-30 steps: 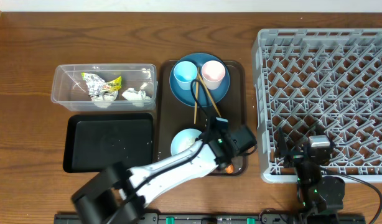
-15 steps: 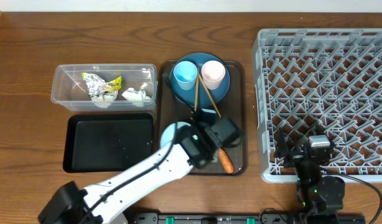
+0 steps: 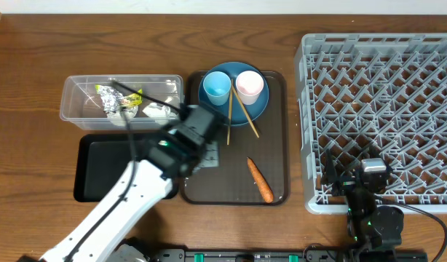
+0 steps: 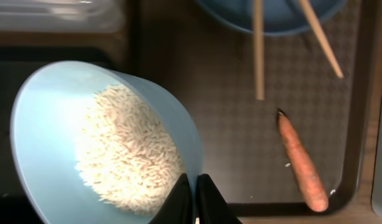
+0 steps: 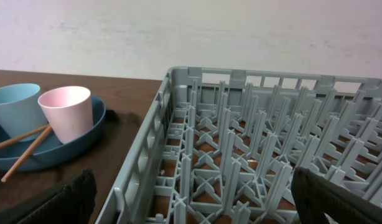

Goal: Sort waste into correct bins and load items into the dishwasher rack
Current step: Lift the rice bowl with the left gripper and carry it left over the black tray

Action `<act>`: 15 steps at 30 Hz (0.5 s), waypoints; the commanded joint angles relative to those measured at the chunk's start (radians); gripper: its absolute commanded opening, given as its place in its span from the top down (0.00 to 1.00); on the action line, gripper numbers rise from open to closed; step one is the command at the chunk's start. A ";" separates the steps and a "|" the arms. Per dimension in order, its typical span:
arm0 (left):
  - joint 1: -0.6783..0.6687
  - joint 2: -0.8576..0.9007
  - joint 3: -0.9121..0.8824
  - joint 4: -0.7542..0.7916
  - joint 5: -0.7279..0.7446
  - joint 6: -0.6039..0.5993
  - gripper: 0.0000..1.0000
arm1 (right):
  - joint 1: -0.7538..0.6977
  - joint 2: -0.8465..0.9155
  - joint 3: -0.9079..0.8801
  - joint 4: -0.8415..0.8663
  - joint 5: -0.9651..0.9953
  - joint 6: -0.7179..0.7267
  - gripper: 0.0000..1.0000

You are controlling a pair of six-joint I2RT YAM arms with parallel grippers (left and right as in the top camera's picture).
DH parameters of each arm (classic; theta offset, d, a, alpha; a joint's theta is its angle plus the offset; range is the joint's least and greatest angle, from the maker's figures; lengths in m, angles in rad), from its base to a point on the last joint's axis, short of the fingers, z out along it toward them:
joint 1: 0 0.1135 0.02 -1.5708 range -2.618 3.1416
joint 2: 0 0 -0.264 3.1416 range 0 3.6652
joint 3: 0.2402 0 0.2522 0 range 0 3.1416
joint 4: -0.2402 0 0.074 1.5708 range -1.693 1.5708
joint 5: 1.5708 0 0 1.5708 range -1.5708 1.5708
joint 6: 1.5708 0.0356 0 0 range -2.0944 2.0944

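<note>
Rice [image 4: 125, 155] is the worry from where I stand. It sits heaped in the bowl [image 4: 41, 106], and the left hand [image 4: 194, 183] has that bowl only by the rim, its two thin fingers pinched shut on one edge. The wrist view puts the bowl in the air across the border between the brown serving tray [image 3: 231, 182] and the black tray [image 3: 107, 156], partly over each. From above the arm hides it almost wholly.

A rim pinch like that lets a bowl swing. If it turns in the grip or the arm jolts, I reckon grains will scatter on the serving tray or the counter [image 3: 34, 73], where they would be hard to gather. Tipping too early would do the same, since the bowl is not yet fully over the black tray. Drifting too far back is another risk: the clear tub [image 3: 67, 113] lies just behind, with the wrapper [image 3: 118, 98] and tissue [image 3: 158, 110] in it, and rice could land there by mistake.

The carrot [image 3: 259, 180] lies loose on the serving tray, apart from everything, waiting. The chopsticks [image 3: 238, 116] rest across the blue plate [image 3: 209, 108] and would roll at a knock.

The right hand [image 5: 192, 186] hangs idle at the near edge of the dishwasher rack [image 3: 384, 87], fingers spread wide and holding nothing.
</note>
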 commanded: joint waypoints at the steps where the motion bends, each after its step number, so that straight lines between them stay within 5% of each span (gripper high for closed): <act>1: 0.086 -0.042 -0.004 -0.025 0.014 0.069 0.94 | -0.018 0.000 -0.002 -0.004 0.003 -0.011 0.01; 15: 0.492 -0.130 -0.005 -0.030 0.227 0.225 0.94 | -0.018 0.000 -0.002 -0.004 0.003 -0.011 0.01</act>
